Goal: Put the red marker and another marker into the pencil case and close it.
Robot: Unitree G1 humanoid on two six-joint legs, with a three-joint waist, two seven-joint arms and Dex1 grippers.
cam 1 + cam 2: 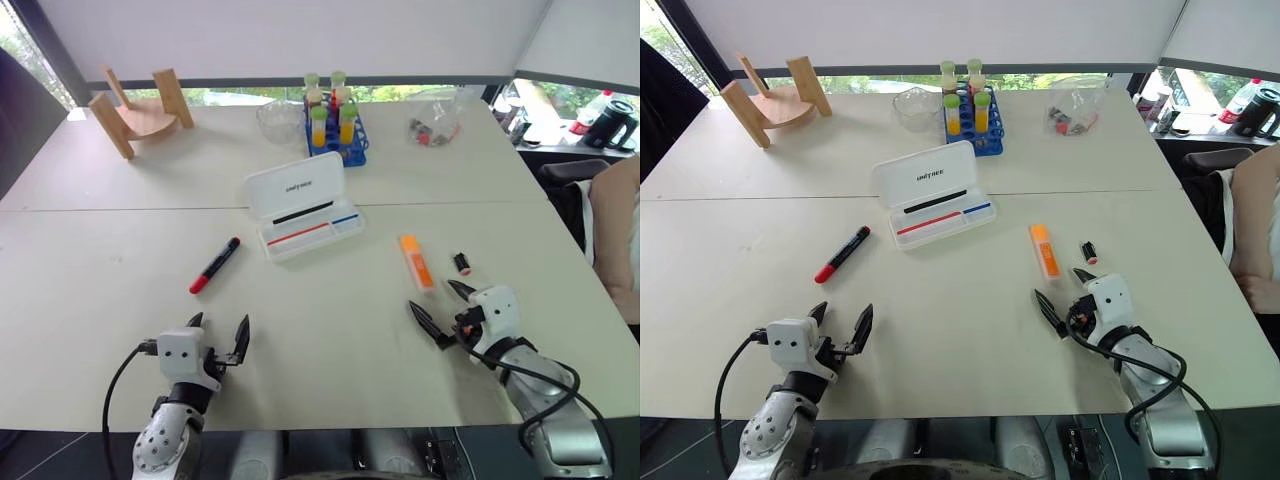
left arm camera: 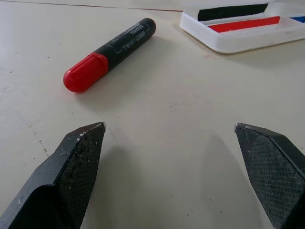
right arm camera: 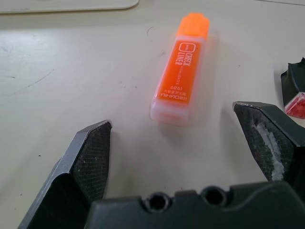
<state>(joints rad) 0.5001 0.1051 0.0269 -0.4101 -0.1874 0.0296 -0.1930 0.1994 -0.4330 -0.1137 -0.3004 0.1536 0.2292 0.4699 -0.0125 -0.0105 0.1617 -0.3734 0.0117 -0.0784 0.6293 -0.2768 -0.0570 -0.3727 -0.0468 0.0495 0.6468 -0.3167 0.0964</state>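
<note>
Jaws spread wide and empty on both arms, the left gripper (image 1: 218, 336) and right gripper (image 1: 436, 306) hover low over the pale, lightly scuffed tabletop (image 1: 330, 380) at its near edge, their black fingers (image 2: 76, 162) wedge-shaped with cross-hatched inner pads. Just ahead of the left gripper, clear of its fingertips and angled away to its left, lies the red marker (image 1: 214, 265), a slim round pen with a glossy red end nearest the jaws and a black barrel bearing small pale lettering. Directly in front of the right gripper, close but apart from it, lies the orange highlighter (image 1: 417, 262), short and chunky, flat-sided, of bright translucent plastic with a paler end facing the jaws and white print on its body. A tiny black piece (image 1: 461, 264) with a red tip sits just beside the highlighter on its right. Farther back, between the two markers, the pencil case (image 1: 300, 205) rests open, a flat white plastic box with rounded corners, lid raised rearward, red, blue and black stripes in its tray. Beyond it stand a blue rack of tubes (image 1: 335, 125), a clear bowl (image 1: 279, 119), a clear plastic bag (image 1: 433, 124) and a curved wooden stand (image 1: 140, 110).
</note>
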